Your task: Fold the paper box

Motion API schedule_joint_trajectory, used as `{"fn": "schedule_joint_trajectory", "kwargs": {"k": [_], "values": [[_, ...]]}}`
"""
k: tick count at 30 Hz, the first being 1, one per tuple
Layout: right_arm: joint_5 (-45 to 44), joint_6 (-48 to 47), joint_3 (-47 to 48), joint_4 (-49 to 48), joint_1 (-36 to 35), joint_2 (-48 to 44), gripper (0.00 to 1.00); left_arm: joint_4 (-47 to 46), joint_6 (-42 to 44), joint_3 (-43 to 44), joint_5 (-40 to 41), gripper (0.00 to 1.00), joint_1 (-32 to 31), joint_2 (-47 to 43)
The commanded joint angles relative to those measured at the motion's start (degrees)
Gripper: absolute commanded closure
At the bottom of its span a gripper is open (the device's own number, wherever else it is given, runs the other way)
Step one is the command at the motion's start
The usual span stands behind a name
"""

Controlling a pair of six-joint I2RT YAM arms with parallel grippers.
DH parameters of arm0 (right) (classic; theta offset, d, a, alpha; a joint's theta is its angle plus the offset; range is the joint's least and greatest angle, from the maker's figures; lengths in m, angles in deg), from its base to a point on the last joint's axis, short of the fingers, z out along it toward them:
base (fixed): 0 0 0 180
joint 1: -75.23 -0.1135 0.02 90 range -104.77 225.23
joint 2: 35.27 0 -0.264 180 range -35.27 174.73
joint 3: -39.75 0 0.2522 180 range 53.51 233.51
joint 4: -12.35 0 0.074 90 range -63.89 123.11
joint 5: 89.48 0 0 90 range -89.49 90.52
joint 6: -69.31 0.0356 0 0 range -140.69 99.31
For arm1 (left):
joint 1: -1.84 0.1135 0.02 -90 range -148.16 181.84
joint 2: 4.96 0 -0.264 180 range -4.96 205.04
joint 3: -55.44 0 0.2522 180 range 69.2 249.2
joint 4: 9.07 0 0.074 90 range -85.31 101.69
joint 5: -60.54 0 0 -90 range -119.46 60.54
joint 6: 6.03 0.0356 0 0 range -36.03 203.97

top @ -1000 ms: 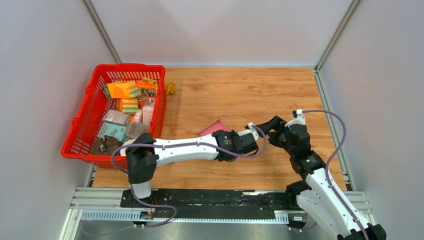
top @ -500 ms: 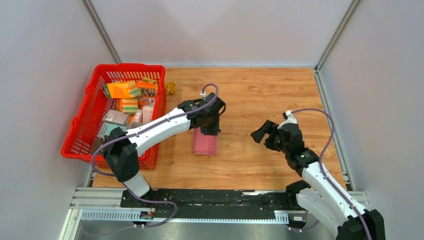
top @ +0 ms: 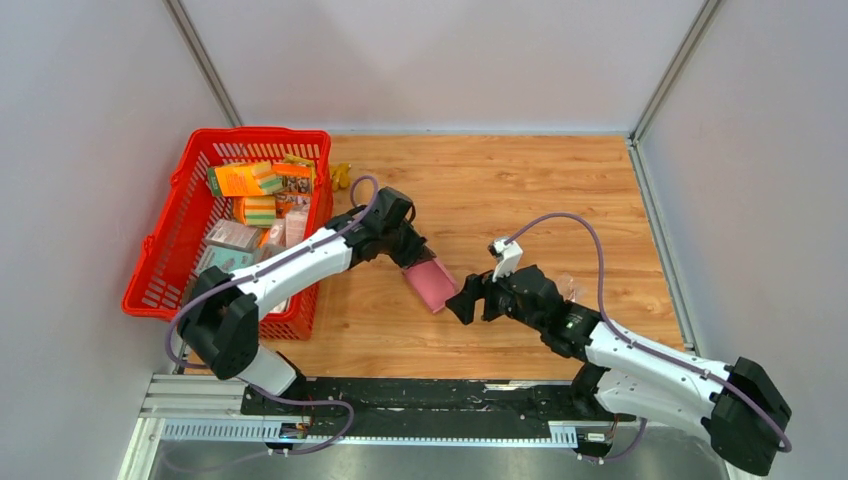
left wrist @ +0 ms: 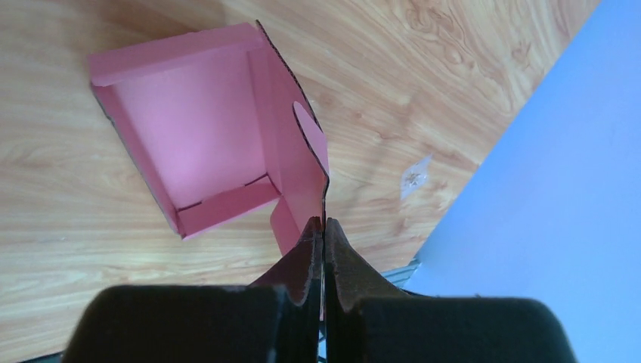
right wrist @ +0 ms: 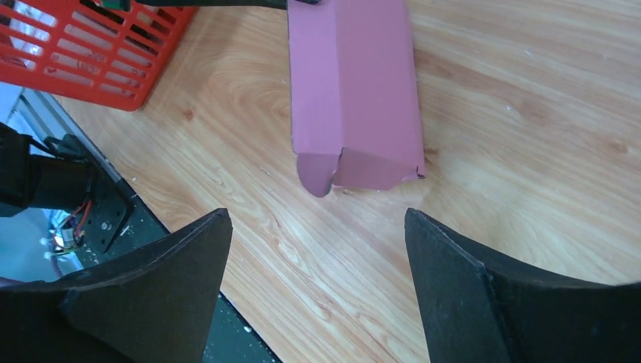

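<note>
The pink paper box [top: 432,283] rests partly folded on the wooden table near the middle. In the left wrist view its shallow open tray [left wrist: 200,144] shows, with one tall flap standing up. My left gripper [top: 410,251] is shut on that flap's edge; in the left wrist view the gripper [left wrist: 323,227] pinches the thin card. My right gripper [top: 466,300] is open and empty, just right of the box. The right wrist view shows the box's plain pink outer side [right wrist: 353,106] ahead of the spread right gripper [right wrist: 317,227].
A red plastic basket [top: 166,230] with several printed packages stands at the left; its corner shows in the right wrist view [right wrist: 75,53]. A small yellow object [top: 341,176] lies beside the basket. Grey walls enclose the table; a black rail runs along the near edge.
My left gripper pulled back left then shifted the box right and tilted it. My right arm swung down and left, its gripper now close to the box's right end.
</note>
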Motion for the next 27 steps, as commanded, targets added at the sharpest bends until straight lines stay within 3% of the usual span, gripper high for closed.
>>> {"fn": "schedule_joint_trajectory", "kwargs": {"k": [1, 3, 4, 5, 6, 14, 16, 19, 22, 25, 27], "values": [[-14.17, -5.28, 2.38, -5.77, -5.45, 2.74, 0.13, -5.81, -11.34, -5.04, 3.33, 1.00, 0.50, -6.76], [-19.47, -4.93, 3.26, -4.80, -5.72, 5.01, 0.13, -9.13, -12.14, -7.59, 3.24, 0.96, 1.20, -7.65], [-19.76, -5.28, 3.78, -4.71, -5.63, 5.81, 0.12, -10.03, -12.32, -8.29, 3.24, 0.89, 1.29, -8.17], [-19.85, -5.46, 4.40, -4.71, -5.72, 6.69, 0.12, -10.64, -12.49, -9.17, 3.15, 0.76, 1.64, -8.79], [-19.50, -5.46, 5.45, -5.41, -5.63, 7.83, 0.12, -11.61, -12.58, -9.52, 3.24, 0.71, 1.73, -9.23], [-22.13, -5.37, 12.75, -4.98, -5.19, 19.79, 0.12, -15.22, -10.30, -12.78, 0.17, 0.50, 3.67, -12.92], [-23.01, -3.89, 13.98, -4.10, -4.75, 21.81, 0.12, -14.61, -6.62, -12.78, -0.10, 0.41, 3.93, -15.11], [-22.66, -2.21, 14.07, -3.21, -4.40, 22.96, 0.12, -15.21, -1.08, -14.09, -2.20, 0.38, 4.45, -18.27], [-22.31, -2.21, 14.16, -3.22, -4.22, 24.28, 0.14, -24.70, 6.82, -16.29, -7.99, 0.38, 4.37, -21.17], [-21.08, -3.09, 14.86, -1.90, -4.31, 24.72, 0.21, -24.55, 20.34, -12.28, -13.53, 0.38, 4.46, -22.85], [-21.60, -2.30, 15.65, 1.59, -4.22, 24.28, 0.24, -16.25, 32.81, -8.76, -15.13, 0.38, 3.67, -23.47]]}}
